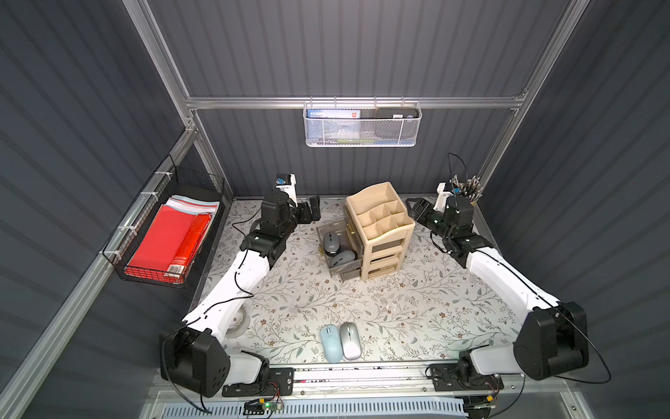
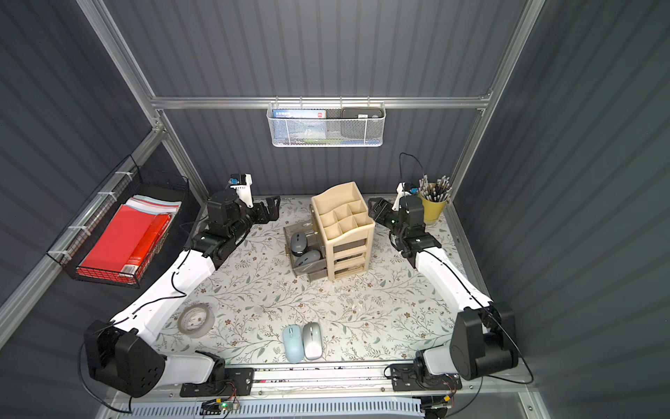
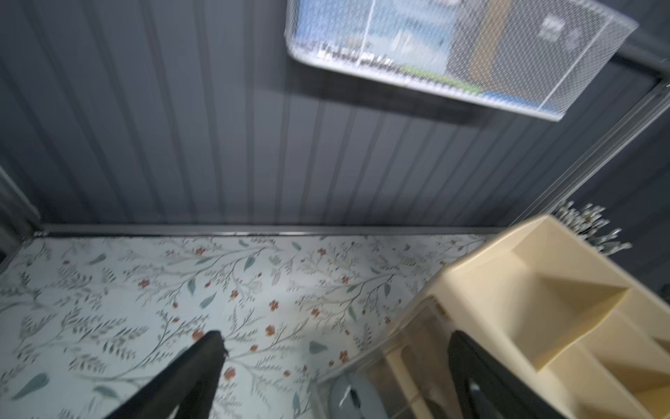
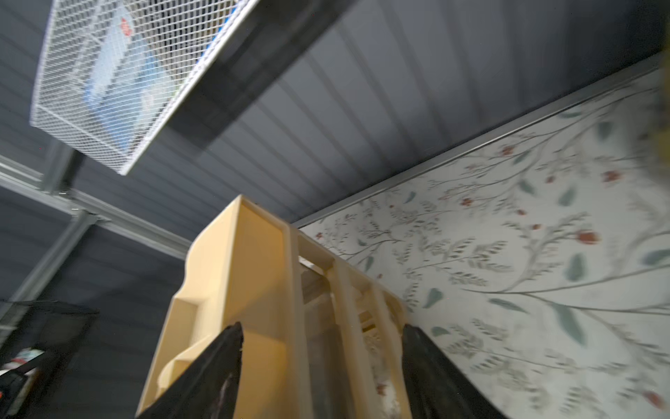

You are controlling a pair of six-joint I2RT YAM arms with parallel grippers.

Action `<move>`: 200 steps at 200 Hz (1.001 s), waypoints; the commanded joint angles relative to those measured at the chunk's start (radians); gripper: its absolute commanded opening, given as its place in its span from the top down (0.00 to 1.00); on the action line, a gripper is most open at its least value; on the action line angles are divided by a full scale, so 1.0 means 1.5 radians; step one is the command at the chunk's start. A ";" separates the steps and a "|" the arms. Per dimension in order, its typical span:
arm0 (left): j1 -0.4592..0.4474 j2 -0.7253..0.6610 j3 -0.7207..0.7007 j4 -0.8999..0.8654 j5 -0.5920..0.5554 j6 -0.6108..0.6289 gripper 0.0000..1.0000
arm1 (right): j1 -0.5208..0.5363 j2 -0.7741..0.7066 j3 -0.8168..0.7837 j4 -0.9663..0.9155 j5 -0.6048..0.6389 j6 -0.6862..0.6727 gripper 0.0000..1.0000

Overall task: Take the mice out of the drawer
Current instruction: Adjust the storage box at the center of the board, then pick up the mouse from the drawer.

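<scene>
A beige organizer [image 1: 380,217] stands mid-table, its clear top drawer [image 1: 320,229] pulled out to the left. Two dark grey mice [image 1: 330,242] [image 1: 342,258] lie in that drawer, seen in both top views [image 2: 298,243]. A pale blue mouse [image 1: 331,342] and a silver mouse [image 1: 350,340] lie side by side near the front edge. My left gripper [image 1: 313,210] hangs open just behind and left of the drawer; its wrist view shows one grey mouse [image 3: 348,399] below the open left gripper [image 3: 335,335]. My right gripper [image 1: 413,208] [image 4: 321,328] is open at the organizer's right rear side, holding nothing.
A tape roll [image 2: 195,320] lies at the front left by the left arm. A yellow cup of pens [image 2: 433,208] stands in the back right corner. A black wire basket with red folders [image 1: 170,235] hangs on the left wall, a white mesh basket [image 1: 362,125] on the back wall.
</scene>
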State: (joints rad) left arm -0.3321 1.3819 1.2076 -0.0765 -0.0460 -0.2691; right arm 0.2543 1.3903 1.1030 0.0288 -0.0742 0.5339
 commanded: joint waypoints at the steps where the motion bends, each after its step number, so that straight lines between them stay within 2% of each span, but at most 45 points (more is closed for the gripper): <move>1: -0.003 0.045 -0.032 -0.092 0.022 0.020 0.01 | 0.005 -0.010 0.080 -0.180 0.139 -0.118 0.27; 13: -0.003 0.058 -0.038 -0.085 0.034 0.021 0.01 | 0.029 -0.011 0.135 -0.213 0.186 -0.156 0.26; 27: -0.003 0.072 -0.039 -0.054 0.096 0.024 0.00 | 0.046 -0.002 0.195 -0.251 0.186 -0.191 0.25; 45: -0.003 0.116 -0.007 -0.035 0.152 0.037 0.01 | 0.056 0.004 0.245 -0.278 0.150 -0.210 0.25; 64: -0.006 0.182 0.048 -0.013 0.195 0.014 0.00 | 0.070 -0.001 0.263 -0.270 0.096 -0.216 0.25; 80: -0.022 0.227 0.090 0.007 0.269 0.000 0.01 | 0.082 0.003 0.271 -0.262 0.039 -0.212 0.24; 103: -0.068 0.272 0.131 0.003 0.291 0.005 0.01 | 0.105 0.016 0.285 -0.257 -0.013 -0.210 0.24; 122: -0.077 0.268 0.126 -0.006 0.322 0.013 0.00 | 0.123 0.031 0.300 -0.259 -0.053 -0.212 0.24; 151: -0.043 0.212 0.092 -0.033 0.240 0.016 0.01 | 0.177 0.096 0.383 -0.347 -0.087 -0.269 0.24; 176: 0.016 0.166 0.068 -0.068 0.195 0.028 0.01 | 0.239 0.210 0.512 -0.490 -0.104 -0.329 0.28; 200: 0.076 0.149 0.068 -0.111 0.144 0.032 0.00 | 0.305 0.313 0.628 -0.584 -0.052 -0.373 0.30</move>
State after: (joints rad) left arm -0.2939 1.6657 1.3228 -0.1574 0.2672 -0.2436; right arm 0.6304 1.7363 1.9247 -0.6231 -0.1829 0.0769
